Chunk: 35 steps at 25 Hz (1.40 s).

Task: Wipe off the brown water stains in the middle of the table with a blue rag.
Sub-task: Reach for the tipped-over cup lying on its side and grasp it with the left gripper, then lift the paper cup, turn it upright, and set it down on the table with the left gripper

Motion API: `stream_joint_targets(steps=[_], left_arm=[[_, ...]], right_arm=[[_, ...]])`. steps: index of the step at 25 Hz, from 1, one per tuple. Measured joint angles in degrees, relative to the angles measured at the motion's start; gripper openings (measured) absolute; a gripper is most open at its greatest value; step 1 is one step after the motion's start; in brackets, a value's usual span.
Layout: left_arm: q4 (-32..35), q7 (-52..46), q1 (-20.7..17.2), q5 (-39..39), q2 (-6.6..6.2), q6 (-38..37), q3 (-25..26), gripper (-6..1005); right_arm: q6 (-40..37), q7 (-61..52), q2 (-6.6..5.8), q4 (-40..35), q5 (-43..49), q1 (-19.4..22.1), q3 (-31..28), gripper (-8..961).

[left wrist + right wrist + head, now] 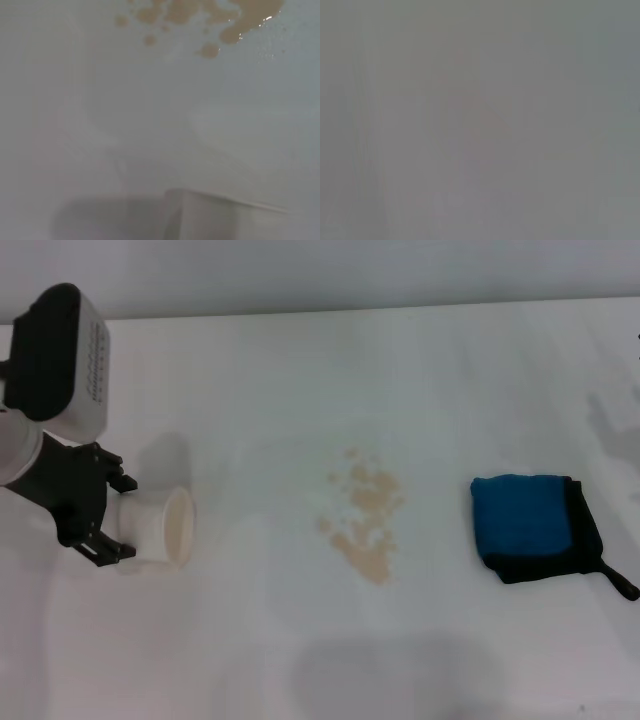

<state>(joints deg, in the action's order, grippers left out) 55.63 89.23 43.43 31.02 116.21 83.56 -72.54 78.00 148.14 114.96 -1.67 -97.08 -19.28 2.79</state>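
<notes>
The brown water stains (365,518) lie as tan blotches in the middle of the white table (300,640). They also show in the left wrist view (200,15). The blue rag (525,520), folded, with black edging and a loop tail, lies flat to the right of the stains. My left gripper (112,515) is at the left of the table, open around a white paper cup (160,528) lying on its side, mouth toward the stains. The cup's rim shows in the left wrist view (225,212). My right gripper is out of view.
The table's far edge (350,308) meets a grey wall. The right wrist view shows only a blank grey field.
</notes>
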Motion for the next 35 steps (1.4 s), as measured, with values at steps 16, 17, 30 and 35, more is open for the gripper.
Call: stream_joint_targets(steps=[16,17,30,35], left_arm=[[-6.32,1.61,1.83,-0.55,1.92,-6.11,-0.09,848],[-6.33,1.58,1.83,-0.50,1.97,-6.26,0.00,848],[-4.96,0.54,0.92,0.71,2.53,-7.67,0.68,745],[-0.43,0.70,-1.84,6.19,2.53,-8.02,3.48,708]], right_arm=[[-0.10,0.02,-0.08,-0.99,0.09,0.01,0.03,709],[-0.11,0.02,-0.08,-1.10,0.09,0.03,0.03,709],[-0.18,0.05,-0.18,-2.03,-0.07,0.49,0.03,709],[-0.04,0.05,-0.18,-2.02,-0.05,0.47,0.03,709]])
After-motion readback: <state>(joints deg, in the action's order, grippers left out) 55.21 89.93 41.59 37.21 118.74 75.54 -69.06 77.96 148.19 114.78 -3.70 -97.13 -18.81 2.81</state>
